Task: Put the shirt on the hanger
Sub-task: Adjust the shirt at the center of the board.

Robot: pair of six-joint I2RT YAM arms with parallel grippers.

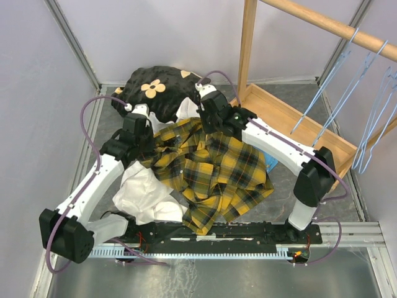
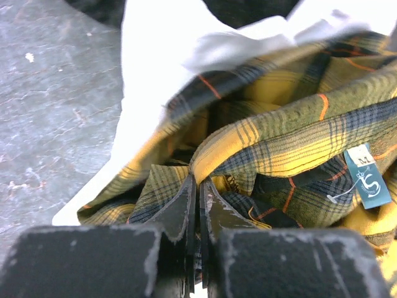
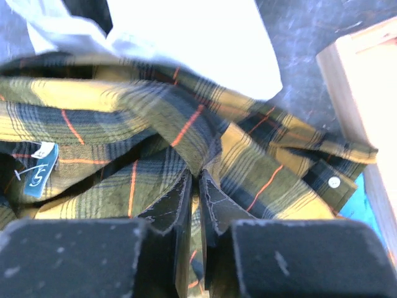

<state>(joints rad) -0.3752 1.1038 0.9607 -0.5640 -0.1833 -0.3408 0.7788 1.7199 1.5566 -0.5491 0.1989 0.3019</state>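
Black fingers of the left tool (image 2: 197, 181) are pressed together, pinching a fold of the yellow-and-black plaid flannel shirt (image 2: 291, 136) not far from its teal size label (image 2: 367, 177). Slightly open around a plaid fold is the right tool (image 3: 195, 177), near a buttoned cuff (image 3: 330, 175). The shirt lies crumpled on the grey desk (image 2: 56, 124) between both arms, partly over a plain white garment (image 1: 146, 192), with a black cloth with cream flowers (image 1: 158, 87) behind it. Thin pale-blue wire hangers (image 1: 322, 85) hang from the thick wooden rail (image 1: 322, 23) at the far right, well apart from the shirt.
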